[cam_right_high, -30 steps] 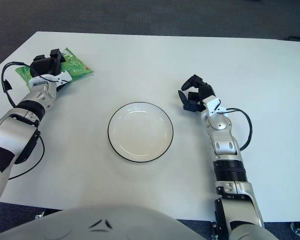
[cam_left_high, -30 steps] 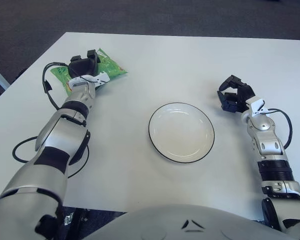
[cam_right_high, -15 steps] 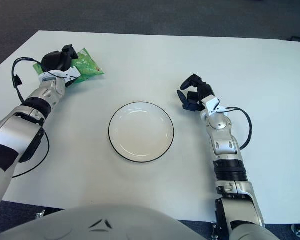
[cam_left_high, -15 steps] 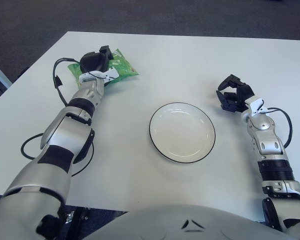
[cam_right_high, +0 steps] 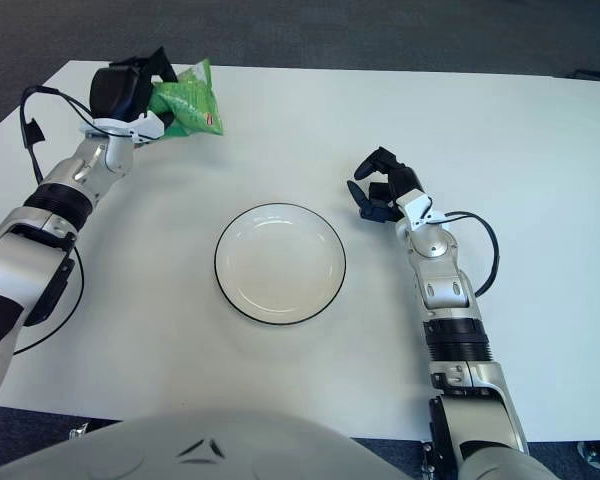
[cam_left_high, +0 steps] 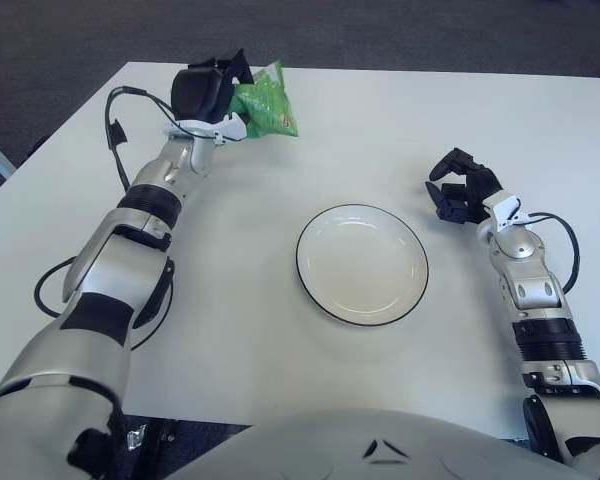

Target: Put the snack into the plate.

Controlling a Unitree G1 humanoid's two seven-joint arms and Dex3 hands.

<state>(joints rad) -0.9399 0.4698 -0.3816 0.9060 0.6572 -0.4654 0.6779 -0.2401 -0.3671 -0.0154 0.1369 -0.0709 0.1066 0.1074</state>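
Left eye view, left hand: fingers closed around green snack bag, lifted.
Plate: lower right of it.
Right hand: curled, holding nothing.

My left hand is up at the far left of the white rectangular table, and the green crinkled foil snack bag sticks out from its right side, gripped in my fingers. The round white plate with a thin dark rim lies well to the right of that hand and nearer to me, on the table between my two arms. My right hand shows just beyond the plate's right edge, a little farther from me than the plate's middle, well apart from the bag.
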